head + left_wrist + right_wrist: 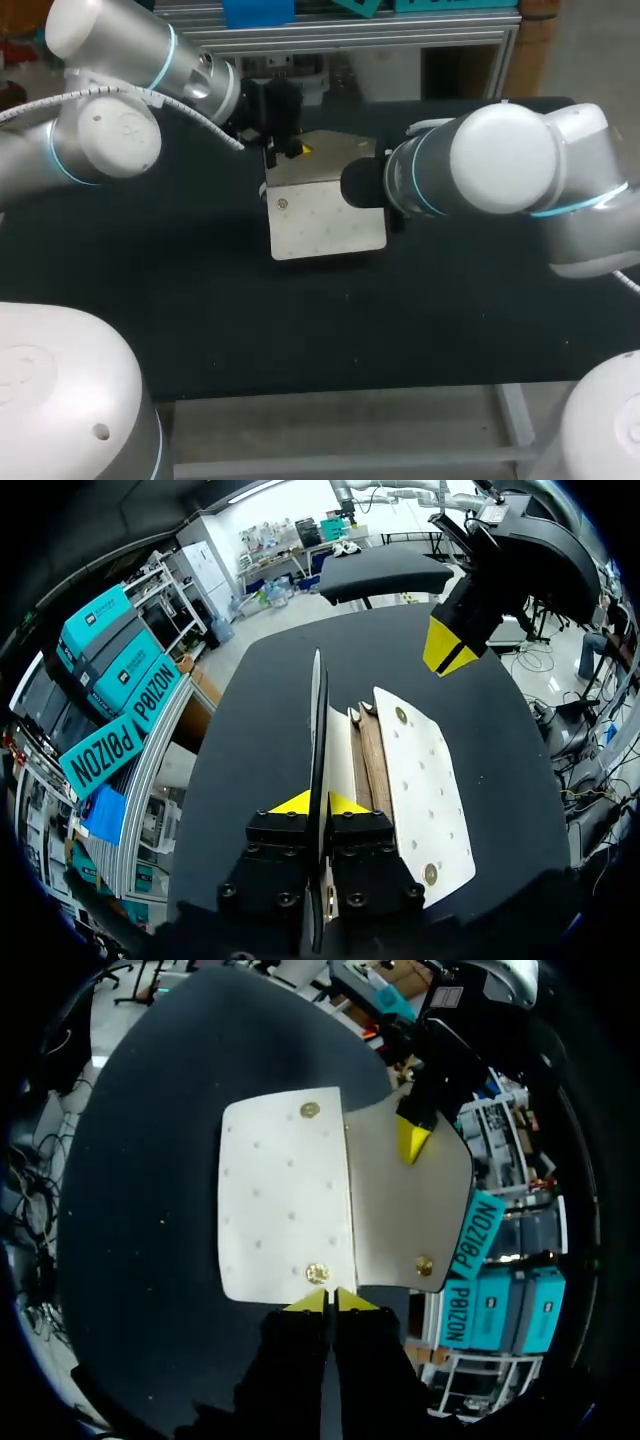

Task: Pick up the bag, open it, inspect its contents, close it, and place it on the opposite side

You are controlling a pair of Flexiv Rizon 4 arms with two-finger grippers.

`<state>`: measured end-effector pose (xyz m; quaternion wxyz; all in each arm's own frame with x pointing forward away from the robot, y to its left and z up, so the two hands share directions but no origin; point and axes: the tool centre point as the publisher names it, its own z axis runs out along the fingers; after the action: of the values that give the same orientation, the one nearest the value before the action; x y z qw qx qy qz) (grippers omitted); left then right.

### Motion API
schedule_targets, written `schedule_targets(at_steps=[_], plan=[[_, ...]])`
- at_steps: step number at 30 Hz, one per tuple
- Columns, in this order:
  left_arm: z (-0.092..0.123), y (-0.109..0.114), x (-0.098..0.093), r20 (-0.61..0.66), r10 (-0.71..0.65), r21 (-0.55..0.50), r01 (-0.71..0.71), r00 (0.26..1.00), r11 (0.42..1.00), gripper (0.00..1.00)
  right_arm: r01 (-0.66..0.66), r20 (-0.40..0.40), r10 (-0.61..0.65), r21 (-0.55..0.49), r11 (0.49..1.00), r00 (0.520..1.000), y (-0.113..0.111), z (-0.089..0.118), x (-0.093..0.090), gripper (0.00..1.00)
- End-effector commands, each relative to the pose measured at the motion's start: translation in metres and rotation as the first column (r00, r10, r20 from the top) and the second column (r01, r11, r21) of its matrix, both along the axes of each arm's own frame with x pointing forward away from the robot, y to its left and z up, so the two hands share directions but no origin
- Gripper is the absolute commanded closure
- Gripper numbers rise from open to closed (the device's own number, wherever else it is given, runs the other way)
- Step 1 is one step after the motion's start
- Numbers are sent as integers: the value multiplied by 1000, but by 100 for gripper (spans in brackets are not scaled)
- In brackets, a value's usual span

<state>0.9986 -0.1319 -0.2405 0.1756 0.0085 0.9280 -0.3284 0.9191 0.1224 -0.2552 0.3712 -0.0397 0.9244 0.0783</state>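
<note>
Desk (130,250), black-topped, fills the head view. My left arm (100,130) comes in from 9 o'clock, and the left gripper (318,803) sits at about 11 o'clock of the bag (325,225). It is clenched on the flap (395,1210). In the left wrist view a thin sheet stands on edge between the two yellow tips, touched from both sides, and runs on ahead of them. Just beside that sheet a brown inner strip (372,765) shows, then the bag's dotted panel (425,780) with its metal snaps (400,716).

The bag is held up over the far half of the desk, white and opened. The dotted panel faces up and the plainer flap spreads out from its 12 o'clock edge.

My right arm (500,160) comes in from 3 o'clock, and its bulk hides the right gripper in the head view. In the right wrist view the right gripper (331,1300) has its yellow tips pressed together with nothing seen between them. They are right at the bag's near edge, just beside one of the snaps. Whether the tips touch the bag I cannot tell.
</note>
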Motion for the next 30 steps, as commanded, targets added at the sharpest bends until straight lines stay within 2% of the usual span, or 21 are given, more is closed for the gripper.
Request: schedule_targets(at_steps=[1, 11, 16, 30], plan=[[1, -1, -2, 13, 19, 3, -19, 1000, 1000, 100, 0, 3, 0, 1, 1000, 1000, 0, -1, 0, 100], [12, -13, -23, 18, 13, 15, -13, 1000, 1000, 100, -54, 42, 54, -7, 999, 998, 10, 1, 24, 100], [14, -13, -24, 13, 12, 13, -12, 1000, 1000, 100, -85, 47, 86, -19, 996, 995, 13, -3, 36, 100], [10, -12, -21, -27, 12, -11, -12, 1000, 1000, 100, -132, -24, 132, -31, 991, 991, 27, -25, 64, 100]])
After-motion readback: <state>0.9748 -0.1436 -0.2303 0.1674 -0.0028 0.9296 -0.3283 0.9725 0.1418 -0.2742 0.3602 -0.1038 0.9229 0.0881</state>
